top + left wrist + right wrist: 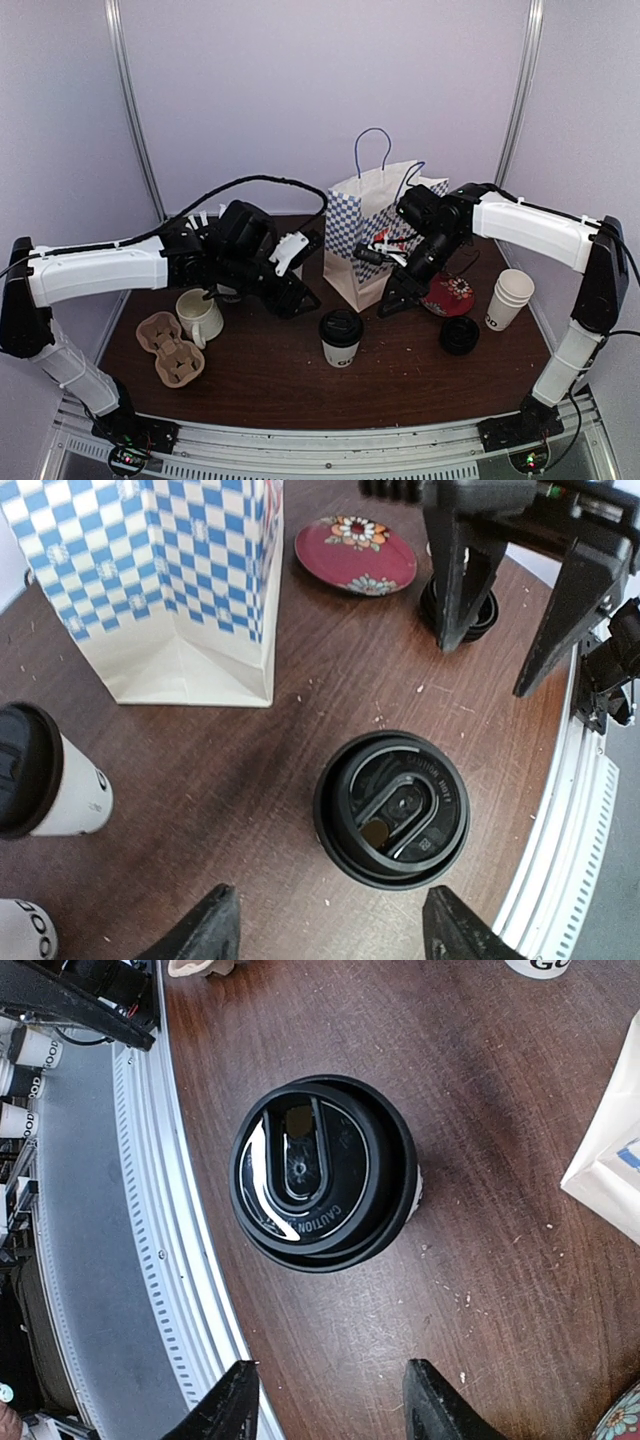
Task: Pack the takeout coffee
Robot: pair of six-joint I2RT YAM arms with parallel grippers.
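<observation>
Left fingers (215, 928) and right fingers (228, 1408) are spread, nothing gripped; both are aimed down at the lidded takeout coffee (341, 338), stood by the middle of the near edge, judged reachable by either. Checked bag (360, 250) is set upright behind it, presumably for loading.

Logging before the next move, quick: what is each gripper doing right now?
Left gripper: open, holding nothing, facing the lidded coffee cup.
Right gripper: open, holding nothing, facing the same cup.
</observation>
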